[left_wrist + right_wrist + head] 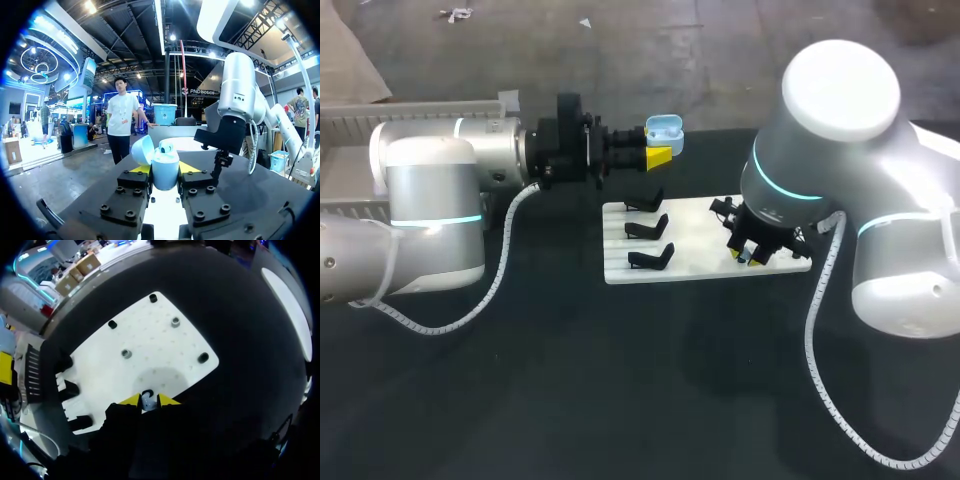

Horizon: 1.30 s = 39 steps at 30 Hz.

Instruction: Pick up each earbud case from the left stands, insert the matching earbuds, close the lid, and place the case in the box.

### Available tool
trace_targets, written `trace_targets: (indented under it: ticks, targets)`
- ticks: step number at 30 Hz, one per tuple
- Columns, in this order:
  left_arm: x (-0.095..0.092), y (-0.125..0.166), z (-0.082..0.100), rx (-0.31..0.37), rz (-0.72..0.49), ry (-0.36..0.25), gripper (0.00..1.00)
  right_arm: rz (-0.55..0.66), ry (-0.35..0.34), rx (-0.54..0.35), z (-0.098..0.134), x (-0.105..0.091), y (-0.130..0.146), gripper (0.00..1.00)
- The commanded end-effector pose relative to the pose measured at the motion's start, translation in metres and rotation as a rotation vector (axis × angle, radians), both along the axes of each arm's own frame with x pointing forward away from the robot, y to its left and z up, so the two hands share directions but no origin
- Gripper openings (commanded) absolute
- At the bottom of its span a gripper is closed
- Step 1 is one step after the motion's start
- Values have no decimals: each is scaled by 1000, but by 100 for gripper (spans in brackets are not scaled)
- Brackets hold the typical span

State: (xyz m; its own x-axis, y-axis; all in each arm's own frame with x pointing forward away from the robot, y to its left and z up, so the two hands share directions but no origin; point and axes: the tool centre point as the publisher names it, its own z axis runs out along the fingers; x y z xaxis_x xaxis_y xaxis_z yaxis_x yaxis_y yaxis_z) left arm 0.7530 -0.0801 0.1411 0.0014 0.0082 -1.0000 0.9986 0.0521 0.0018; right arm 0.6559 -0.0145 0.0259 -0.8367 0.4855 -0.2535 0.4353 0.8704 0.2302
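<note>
The earbud case (663, 128), pale blue with its lid swung open, is held off the table (570, 400) at the far left of the white board (695, 220), pinched from both sides between the yellow tips of the left gripper (660, 145). The left arm (430, 200) lies level across the far left of the table. I judge this is to present the open case steadily, in easy reach, so that it can be filled. The right arm (840, 130) comes in from the right and bends down over the near right part of the board, where the right gripper (752, 255) points straight down at the surface. Along the board's left edge stand three black stands (647, 227), all bare (so no case is left waiting there). Further across the board, the right wrist view shows several small round sockets (175, 321) spaced well apart, which would keep loose earbuds from rolling. Between the right gripper's tips sits a small pale earbud (147, 401). The fingers look drawn in against it from both sides, though at this angle the contact is not fully plain. The step in hand looks like lifting this earbud to carry it left to the waiting case. The lid is not yet closed.
</note>
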Motion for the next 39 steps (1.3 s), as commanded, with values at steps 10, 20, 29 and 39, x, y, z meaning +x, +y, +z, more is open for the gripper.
trace_targets:
  ticks: [10,20,29,39]
  targets:
    - [-1,0,-1,-3,3,-4,0,68,-16,-26,32,-13,3,0]
    - [-1,0,-1,-3,3,-4,0,288,31,-48,80,-35,15,0]
    - [-1,0,-1,-3,3,-4,0,495,49,-133,107,-37,35,0]
    - [-1,0,-1,-3,3,-4,0,646,19,-195,126,-20,57,0]
